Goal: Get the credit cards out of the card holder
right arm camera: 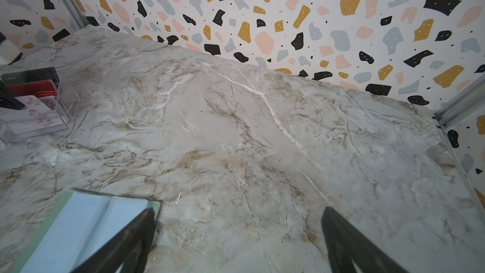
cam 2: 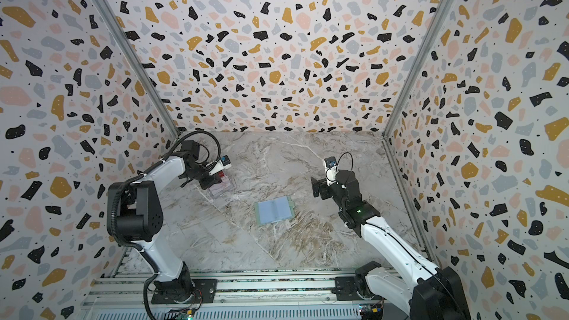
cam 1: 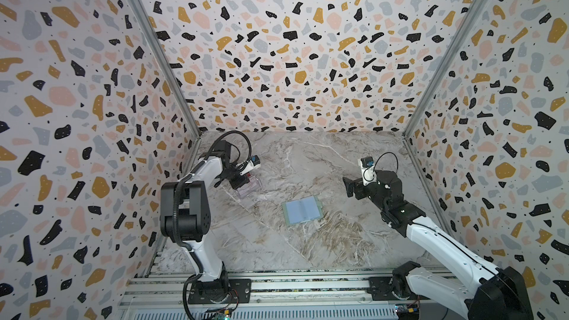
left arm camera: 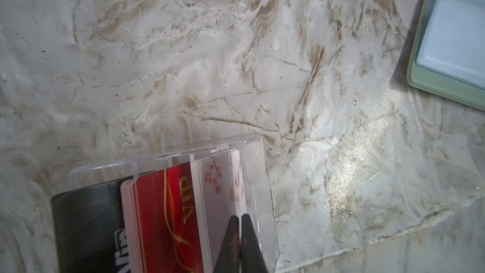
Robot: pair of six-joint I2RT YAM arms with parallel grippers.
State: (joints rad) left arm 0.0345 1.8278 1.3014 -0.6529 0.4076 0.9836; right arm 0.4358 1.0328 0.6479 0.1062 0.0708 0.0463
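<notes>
Mint-green on its cover, the card holder (cam 1: pixel 303 210) lies spread open and flat near the middle of the marble table (cam 1: pixel 308 155). Its bluish plastic sleeves face up, a pose that lets a card slide out sideways. In both top views the sleeves look bare, though a card tucked deep inside cannot be ruled out. Well apart from it, on the left arm's side, stands a clear box (left arm camera: pixel 259 179) with upright dividers. It holds a dark grey card (left arm camera: pixel 86 227), a red card (left arm camera: pixel 168 219) and a white card with pink flowers (left arm camera: pixel 220 193), all set on edge, so each keeps to its own slot. The left claw (left arm camera: pixel 240 217) is clenched tight right over the flowered card's slot; whether a card edge is pinched between its tips cannot be told. The right claw (right arm camera: pixel 238 210) hangs spread wide and empty above the table off to the right of the holder, not close enough to steady it.
</notes>
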